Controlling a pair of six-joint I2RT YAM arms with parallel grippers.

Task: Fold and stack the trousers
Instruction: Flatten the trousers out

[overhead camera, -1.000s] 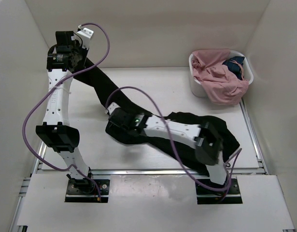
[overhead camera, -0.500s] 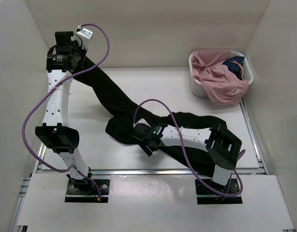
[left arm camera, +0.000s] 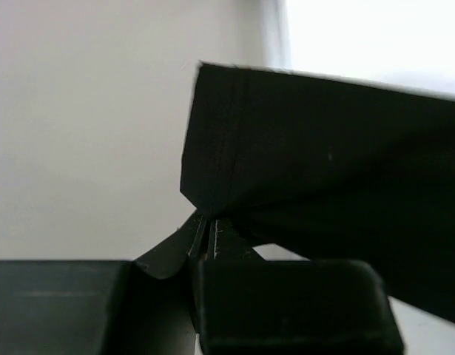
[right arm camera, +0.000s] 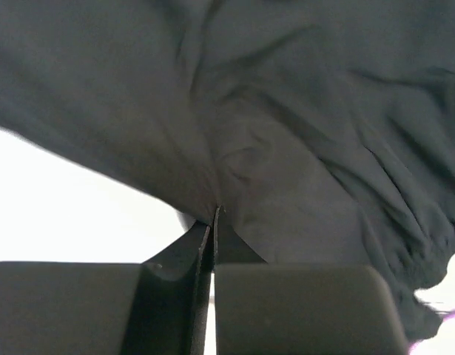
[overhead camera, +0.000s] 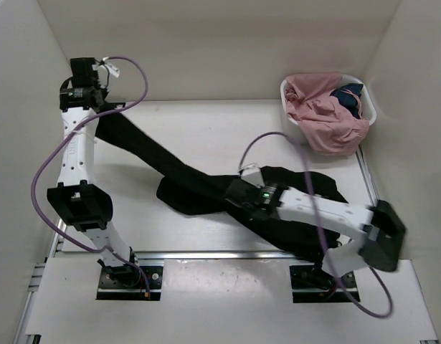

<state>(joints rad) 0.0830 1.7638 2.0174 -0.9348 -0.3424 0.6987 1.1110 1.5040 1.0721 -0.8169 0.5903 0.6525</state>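
- While the left gripper (left arm camera: 206, 225) hangs high over the table's far left corner, its jaws are pressed together on the hem end of one leg of the plain black soft-fabric trousers (overhead camera: 170, 161).
- That leg slopes down across the white table (overhead camera: 227, 122) to a crumpled heap between the middle and the near right edge.
- The right gripper (right arm camera: 214, 216) sits low on that heap, its jaws pinched shut on a small fold of the cloth.
- Both grips look shallow, right at the fingertips. If the two pull apart, I'd expect the fabric to slip out of one.
- With the rest bunched up, dragging could twist the legs rather than flatten them.
- A round white basket (overhead camera: 288, 120) of pink clothes stands in the far right corner, well apart.
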